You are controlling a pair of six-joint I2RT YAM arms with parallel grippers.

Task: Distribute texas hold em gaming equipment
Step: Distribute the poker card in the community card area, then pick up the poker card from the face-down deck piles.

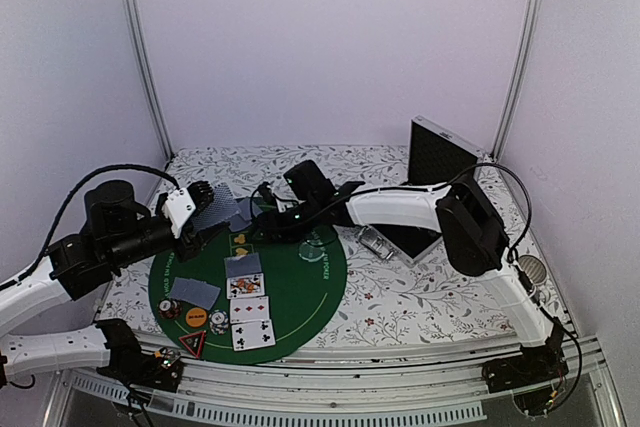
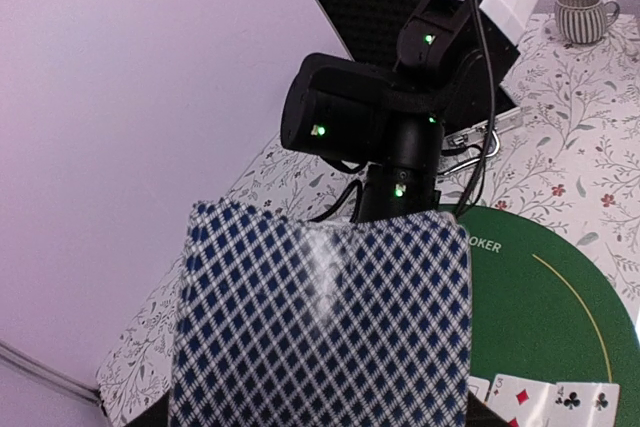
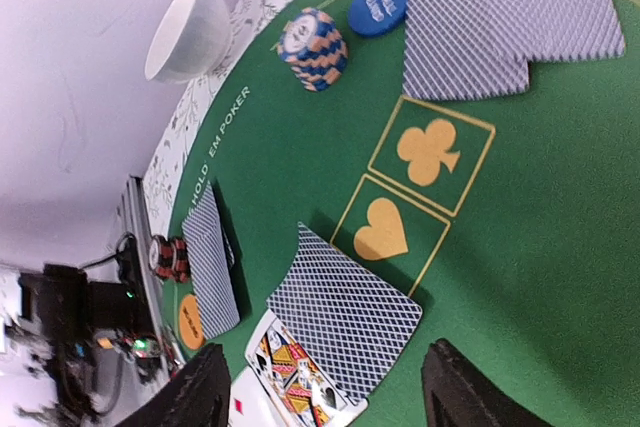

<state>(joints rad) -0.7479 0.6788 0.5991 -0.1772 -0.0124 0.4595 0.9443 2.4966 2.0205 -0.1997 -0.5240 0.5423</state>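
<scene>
Clamped in the left gripper (image 1: 207,209), raised over the mat's (image 1: 322,297) far-left rim: a deck (image 2: 320,317) of checked backs, filling the left wrist view. Just beside it, spread apart and holding nothing: the right gripper (image 3: 328,357). Plain in its wrist view: a face-down card (image 3: 345,312) below, a chip stack (image 3: 313,47), a blue disc (image 3: 378,4). Shown from above: a triangle token (image 1: 193,343) at the near rim, green felt on the mat's right half, floral tabletop (image 1: 420,297) beyond.

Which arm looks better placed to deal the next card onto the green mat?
Right. The right pincer hangs open and empty over the green mat, beside the deck gripped in the left pincer.
</scene>
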